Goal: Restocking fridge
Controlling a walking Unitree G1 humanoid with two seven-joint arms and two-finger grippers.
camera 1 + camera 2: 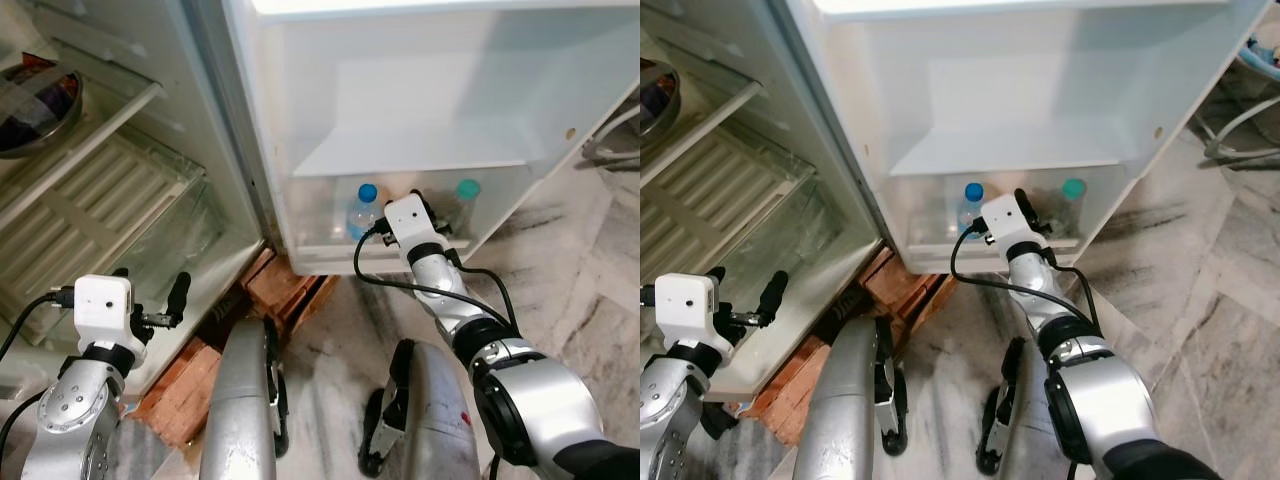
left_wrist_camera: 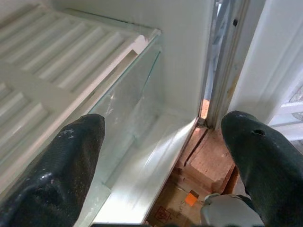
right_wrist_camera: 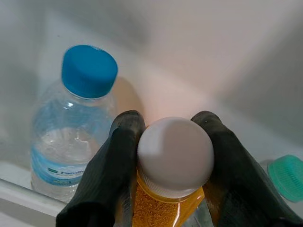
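Bottle (image 3: 173, 189) is held by right gripper (image 3: 170, 156) in door shelf (image 1: 330, 245), between two bottles; left gripper (image 2: 165, 156) is wide, idle.

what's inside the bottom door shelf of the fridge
The door shelf holds a water bottle with a blue cap, a green-capped bottle, and between them a white-capped orange bottle gripped by the right gripper. Their lower parts are hidden.

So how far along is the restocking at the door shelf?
Done: a blue-capped water bottle and a green-capped bottle already stand in the bottom door shelf. In hand: the right claw is shut on a white-capped orange bottle between them, not yet released. The left claw hovers open by the fridge interior.
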